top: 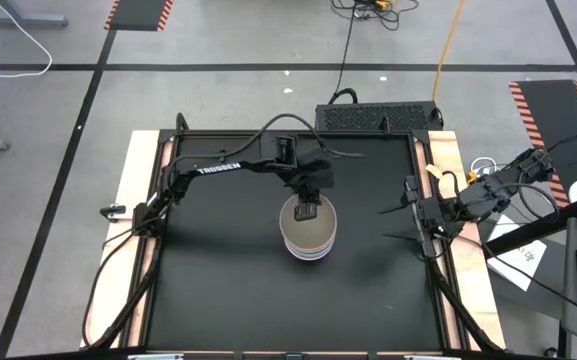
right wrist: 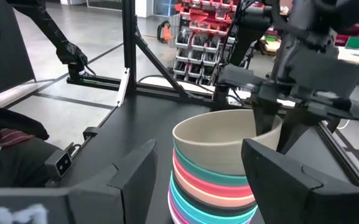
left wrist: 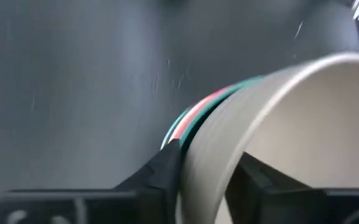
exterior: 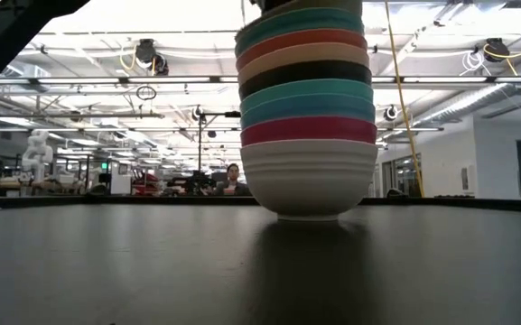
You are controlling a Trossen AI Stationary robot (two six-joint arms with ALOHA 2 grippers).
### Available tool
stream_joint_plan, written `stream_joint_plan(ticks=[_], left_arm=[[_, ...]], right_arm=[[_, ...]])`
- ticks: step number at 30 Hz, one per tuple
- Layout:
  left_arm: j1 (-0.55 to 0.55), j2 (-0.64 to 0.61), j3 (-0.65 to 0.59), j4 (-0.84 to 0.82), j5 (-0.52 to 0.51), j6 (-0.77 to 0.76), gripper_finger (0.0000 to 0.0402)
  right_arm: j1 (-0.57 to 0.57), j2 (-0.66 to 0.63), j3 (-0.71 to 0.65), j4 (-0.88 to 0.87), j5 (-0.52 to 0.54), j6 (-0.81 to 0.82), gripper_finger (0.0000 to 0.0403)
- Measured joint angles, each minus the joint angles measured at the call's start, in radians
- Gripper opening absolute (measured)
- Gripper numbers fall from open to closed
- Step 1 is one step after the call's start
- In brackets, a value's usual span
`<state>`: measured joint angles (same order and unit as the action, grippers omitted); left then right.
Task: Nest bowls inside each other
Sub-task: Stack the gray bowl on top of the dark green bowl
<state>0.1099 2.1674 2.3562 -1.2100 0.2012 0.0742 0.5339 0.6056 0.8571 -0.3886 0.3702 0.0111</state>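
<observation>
High view: the stack of bowls [top: 308,232] sits near the middle of the black table [top: 218,300]. The left gripper [top: 306,209] hangs over the stack's far rim, its fingers straddling the wall of the top bowl [top: 302,225]. The right gripper [top: 405,222] waits at the table's right edge, fingers spread apart, holding nothing.

Low view: a white bowl [exterior: 308,176] is the base, and coloured bowls nest upward in it, rims level. The stack looks square enough to stand by itself.

Left wrist view: one finger [left wrist: 160,169] lies outside the pale wall and the other inside, clamped on the top bowl's rim [left wrist: 229,124]. A rim pinch suits lowering a bowl straight into the one below.

Right wrist view: the olive-grey top bowl [right wrist: 219,146] looks tilted, not yet fully seated, the left gripper [right wrist: 280,127] on its far rim.

Judgement: nesting looks nearly done; the top bowl remains to be seated and let go.
</observation>
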Motion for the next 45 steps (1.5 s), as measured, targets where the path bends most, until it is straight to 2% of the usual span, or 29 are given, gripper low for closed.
stream_joint_plan(ticks=[7,13,18,24,31,40,45], left_arm=[[0.0,0.0,0.0,0.042,-0.014,-0.008,0.0206],[0.001,-0.006,0.0,0.037,-0.037,-0.015,0.0254],[-0.002,-0.055,0.0,0.015,-0.111,-0.001,0.0265],[-0.032,-0.174,-0.001,0.003,-0.225,0.007,0.0267],[-0.12,-0.319,0.0,-0.075,-0.281,-0.003,0.0267],[-0.212,-0.449,-0.002,-0.1,-0.311,-0.091,0.0267],[-0.286,-0.539,0.0,-0.087,-0.425,-0.109,0.0266]], right_arm=[[0.0,0.0,0.0,-0.011,0.0,0.028,0.0226],[0.0,0.0,0.0,-0.012,0.0,0.03,0.0226],[0.0,0.0,0.0,-0.013,0.001,0.028,0.0226],[-0.002,0.009,0.0,-0.012,0.072,0.03,0.0226],[-0.073,0.112,0.004,0.061,0.074,0.074,0.0226],[-0.186,0.306,0.25,-0.132,0.071,0.072,0.0226],[-0.216,0.357,0.315,-0.177,0.071,0.066,0.0226]])
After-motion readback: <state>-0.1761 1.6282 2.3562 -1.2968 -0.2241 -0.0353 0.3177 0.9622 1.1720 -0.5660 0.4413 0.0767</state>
